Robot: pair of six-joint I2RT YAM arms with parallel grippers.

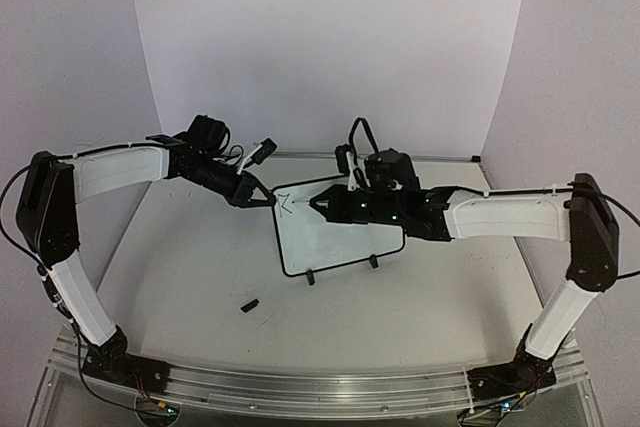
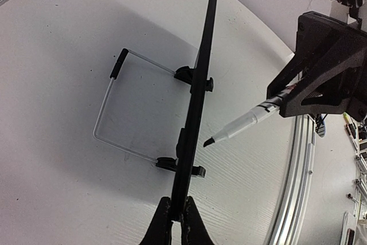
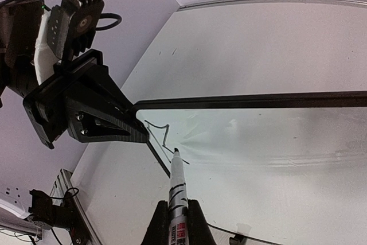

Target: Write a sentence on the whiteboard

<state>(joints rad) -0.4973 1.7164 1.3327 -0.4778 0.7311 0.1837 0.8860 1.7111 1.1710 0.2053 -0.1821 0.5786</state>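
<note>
- Over the table, seen from above, the whiteboard (image 1: 340, 245) stands mid-table on its two small feet (image 1: 341, 268). The left gripper (image 1: 262, 197) is pinched narrow on its upper left corner. The right gripper (image 1: 322, 205) reaches in from the right, near that same corner. A small black cap (image 1: 249, 303) lies on the tabletop (image 1: 200, 267), apart from the board. The board looks light to me. If that corner pinch slips, pen pressure could slide or tip it.
- At the left wrist, the whiteboard (image 2: 199, 84) shows edge-on, its black frame clamped between the left gripper (image 2: 175, 213) fingers, with a wire stand (image 2: 106, 107) behind it. The right gripper (image 2: 281, 100) is closed on a marker (image 2: 246, 121) whose chisel tip sits just beside the face. I cannot tell from here whether it touches. Too hard a push might twist the board in the pinch. Too light a touch would leave gaps in the line.
- At the right wrist, the marker (image 3: 176, 182) is held tight in the right gripper (image 3: 175, 222), with its tip just off the whiteboard (image 3: 275, 142). The sentence (image 3: 160, 133) is no more than a short bent stroke by the corner, close to the left gripper (image 3: 137, 131). A stroke leftward could hit that finger or run off the edge. The marker could also turn in the grip and smear the letters.
</note>
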